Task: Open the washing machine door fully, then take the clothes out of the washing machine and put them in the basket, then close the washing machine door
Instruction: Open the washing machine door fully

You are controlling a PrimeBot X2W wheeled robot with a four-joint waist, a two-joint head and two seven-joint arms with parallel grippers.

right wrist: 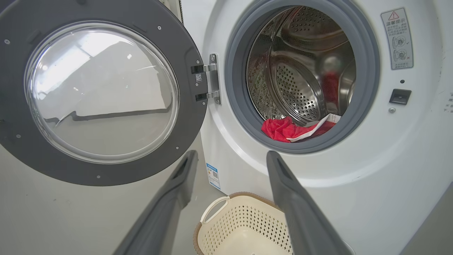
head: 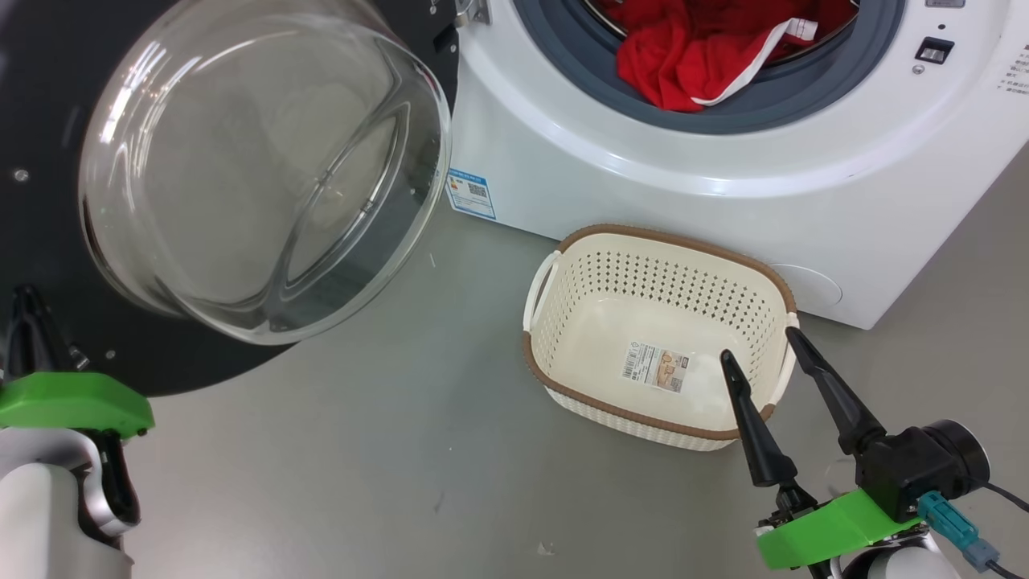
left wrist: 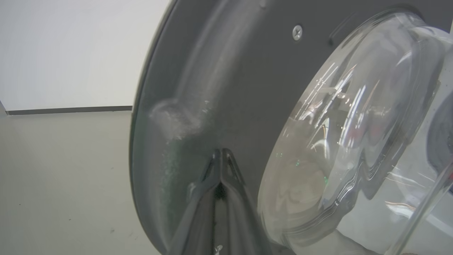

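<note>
On the far left, the left gripper (left wrist: 221, 154), its dark fingers pressed together on nothing, sits at the inner face of the large round glossy black washing machine door (right wrist: 102, 92), which is swung wide open. To its right, soft bright red, white-trimmed clothes (head: 683, 64) lie in the mouth of the big white front-loading washing machine (head: 643, 161), so unloading looks not yet begun. Below, the small cream perforated plastic basket (head: 643, 281) holds no clothes. At its right rim the right gripper (head: 760, 346) hovers, fingers spread apart, empty. Closing the door comes last. Everything stands on a smooth grey floor (head: 362, 442), with a plain white wall (left wrist: 70, 46) behind.
</note>
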